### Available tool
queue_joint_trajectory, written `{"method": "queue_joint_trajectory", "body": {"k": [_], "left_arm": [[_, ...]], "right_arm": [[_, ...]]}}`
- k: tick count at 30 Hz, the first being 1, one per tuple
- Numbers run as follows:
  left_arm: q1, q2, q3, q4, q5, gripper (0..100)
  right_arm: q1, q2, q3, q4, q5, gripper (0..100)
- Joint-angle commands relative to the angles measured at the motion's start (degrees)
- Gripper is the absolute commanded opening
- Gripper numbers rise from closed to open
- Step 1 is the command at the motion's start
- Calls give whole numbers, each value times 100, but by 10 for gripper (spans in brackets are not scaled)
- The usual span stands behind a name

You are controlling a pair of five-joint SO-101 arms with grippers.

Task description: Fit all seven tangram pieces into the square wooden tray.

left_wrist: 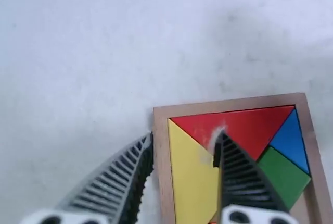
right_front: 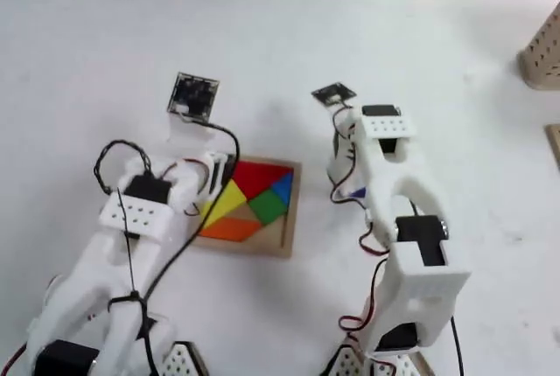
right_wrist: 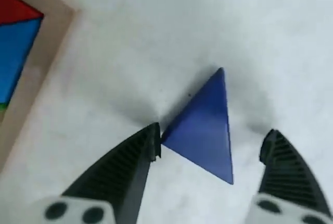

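Note:
The square wooden tray (right_front: 292, 210) lies between the two arms. It holds a red piece (right_front: 258, 177), a yellow (right_front: 226, 201), a green (right_front: 267, 210), a blue (right_front: 282, 188) and an orange one (right_front: 229, 230). My left gripper (left_wrist: 183, 139) is open astride the tray's wall (left_wrist: 160, 156): one finger rests over the yellow piece (left_wrist: 190, 177) beside the red one (left_wrist: 244, 125), the other outside on the table. A dark blue triangle (right_wrist: 204, 130) lies flat on the table beside the tray, between the fingers of my open right gripper (right_wrist: 212, 135).
Two small dark camera boards sit on the arms above the white table. A perforated wooden block (right_front: 542, 57) stands at the right edge. Loose cables (right_front: 114, 162) loop around the left arm.

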Motion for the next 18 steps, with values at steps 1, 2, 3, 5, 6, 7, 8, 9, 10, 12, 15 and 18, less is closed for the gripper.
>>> {"method": "queue_joint_trajectory", "body": {"k": [1, 2, 3, 5, 6, 7, 8, 9, 10, 12, 15, 18], "left_arm": [[-40, -154, -44, -114, 26, 202], [-40, -154, -44, -114, 26, 202], [-40, -154, -44, -114, 26, 202], [-40, -154, -44, -114, 26, 202], [-40, -154, -44, -114, 26, 202], [-40, -154, -44, -114, 26, 202], [-40, -145, -44, -114, 26, 202], [-40, -145, -44, -114, 26, 202], [-40, -145, -44, -114, 26, 202], [-40, -145, -44, -114, 26, 202], [-40, -145, -44, -114, 26, 202], [-40, -145, -44, -114, 26, 202]], "right_arm": [[-48, -48, -132, 84, 299, 301], [-48, -48, -132, 92, 378, 292], [-48, -48, -123, 92, 501, 285], [-75, -57, -44, 154, 782, 280], [-92, -66, -18, 189, 941, 280], [-92, -66, -9, 207, 1029, 280], [-92, -75, -9, 198, 1055, 280], [-92, -75, -9, 189, 1090, 280], [-92, -66, -9, 189, 1099, 279], [-84, -66, -9, 189, 1116, 253], [-57, -57, -9, 259, 1398, 200], [-66, -48, -9, 251, 1371, 144]]}}
